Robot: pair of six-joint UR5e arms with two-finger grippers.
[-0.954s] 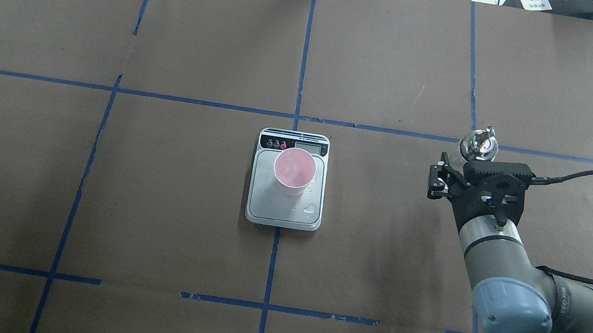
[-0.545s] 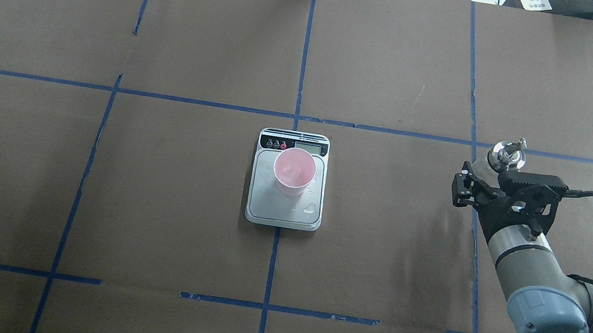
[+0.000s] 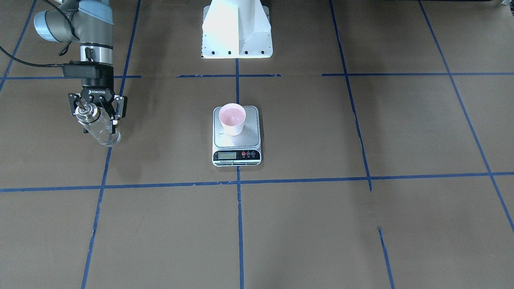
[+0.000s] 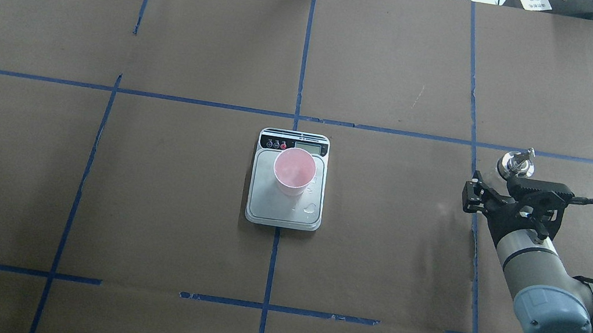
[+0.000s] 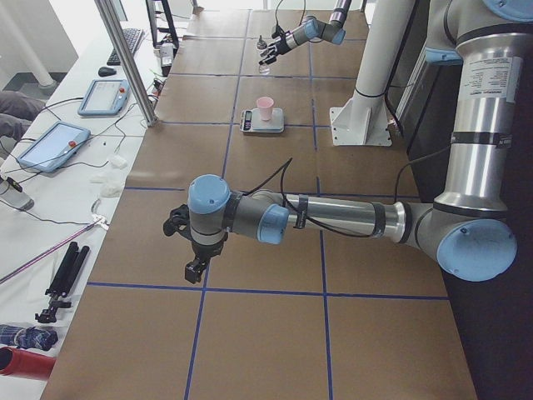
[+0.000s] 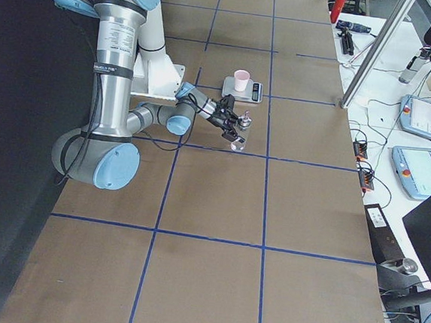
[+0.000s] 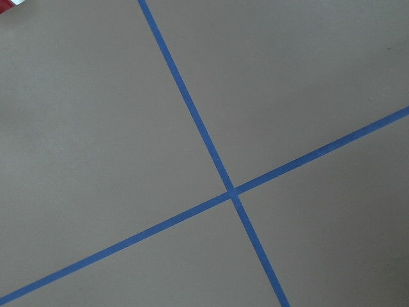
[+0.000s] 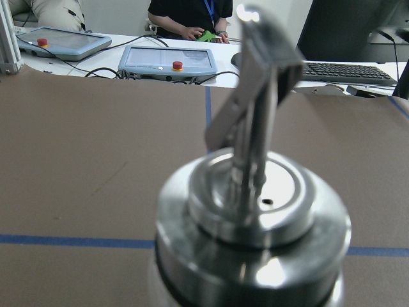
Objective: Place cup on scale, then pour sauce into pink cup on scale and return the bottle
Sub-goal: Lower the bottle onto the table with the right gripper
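Cup (image 4: 293, 171): upright on the scale (image 4: 284, 211), centre of the overhead frame, toward the button strip.
Scale: a few clear drops on the platform, right of the cup.
Bottle (image 3: 103, 135): middle right of the overhead frame, well apart from the scale. Its long axis is near upright, with the spout on top.
Right gripper (image 3: 98, 120): fingers clamped on the glass body below the metal collar.
Left gripper (image 5: 193, 267): seen only from the side, low in that frame. I cannot tell whether it is open or closed. It is far from every task thing.
Step, as judged: returning the bottle.
Key relation: the table (image 4: 376, 261) lies straight below the bottle's base, along its long axis, so a plain lowering and release suits.
Doubt: the base may hang just above the table or rest on it; no view settles this.
Nearer arm: the right one.
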